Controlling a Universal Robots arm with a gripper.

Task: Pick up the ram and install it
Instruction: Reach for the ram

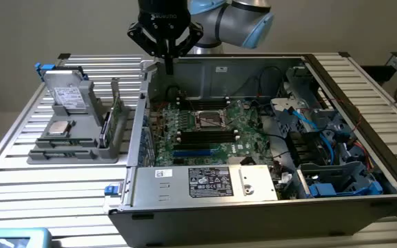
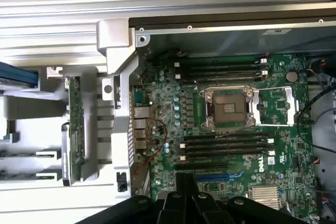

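gripper (image 1: pixel 169 68): closed, empty; upper centre of the exterior view, above the inside of the case (image 1: pixel 205 209)
ram (image 1: pixel 117 111): on edge in the grey holder (image 1: pixel 67 153), exterior view's left, outside the case, well apart from gripper
slots (image 1: pixel 205 136): black, bare, on the motherboard (image 1: pixel 243 121) beside the socket
risk 1: fingers not opened before descent would land on the ram's top edge; thin board could tip or chip
risk 2: the case side wall sits between holder and slots; a low carry likely clips it
risk 3: a skewed grip brings the ram off-line to a slot, so it jams or flexes
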